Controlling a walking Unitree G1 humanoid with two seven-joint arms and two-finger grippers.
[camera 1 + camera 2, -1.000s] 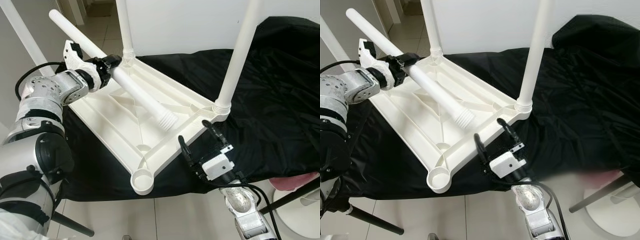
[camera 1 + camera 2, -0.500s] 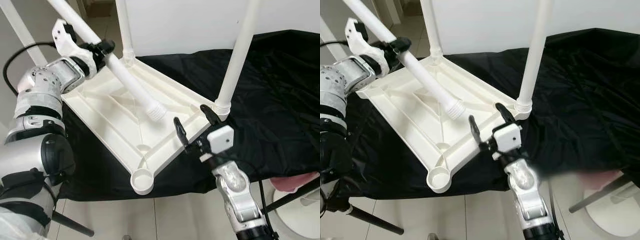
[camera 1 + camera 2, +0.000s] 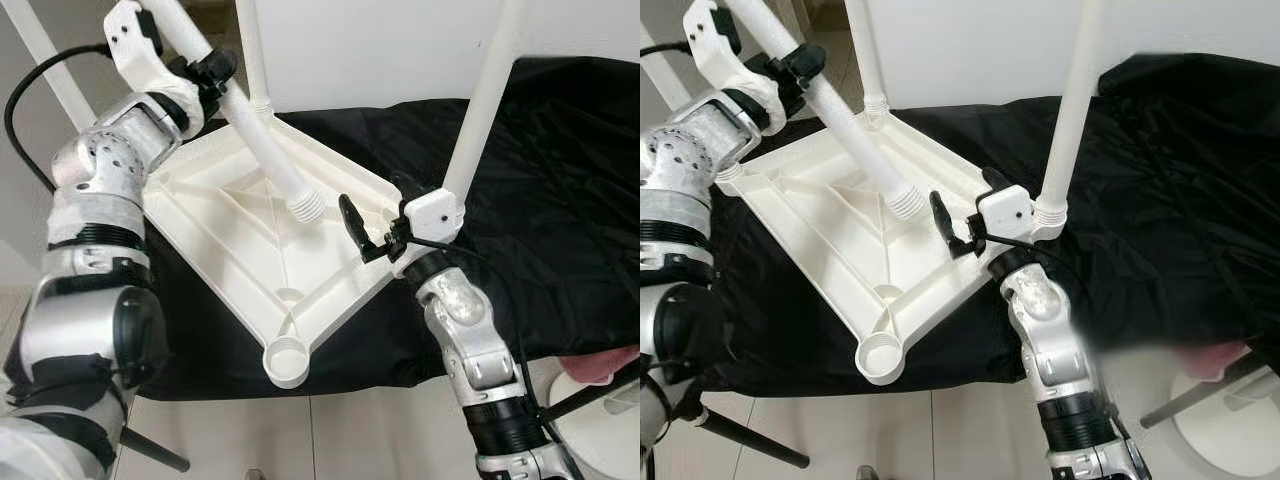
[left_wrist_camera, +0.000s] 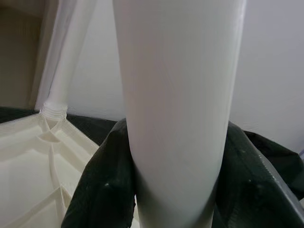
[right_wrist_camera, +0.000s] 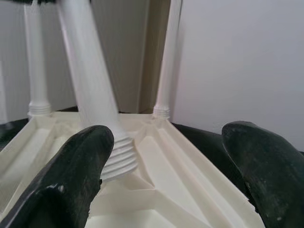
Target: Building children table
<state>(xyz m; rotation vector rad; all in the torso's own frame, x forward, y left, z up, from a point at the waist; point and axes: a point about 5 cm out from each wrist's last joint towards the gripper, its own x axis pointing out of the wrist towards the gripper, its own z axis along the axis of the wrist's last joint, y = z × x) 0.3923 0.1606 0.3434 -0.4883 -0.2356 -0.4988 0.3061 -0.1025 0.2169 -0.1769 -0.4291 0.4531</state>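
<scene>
An upside-down white table top lies on a black cloth. White legs stand in three corners: right leg, far leg, left leg. The near corner socket holds nothing. My left gripper is shut on a loose white leg, held steeply tilted, its threaded end hanging over the middle of the underside. Its black fingers wrap the leg. My right gripper is open above the table's right edge, by the right corner, with the threaded end ahead of it.
The black cloth covers the support and drapes over its front edge. A white wall rises behind. On the tiled floor, a white round base sits at the right and a black stand leg at the left.
My left gripper has lifted and tipped the loose leg steeper, drawing its threaded end toward the middle. My right gripper has risen from over the cloth just outside the table's right edge to the right corner.
</scene>
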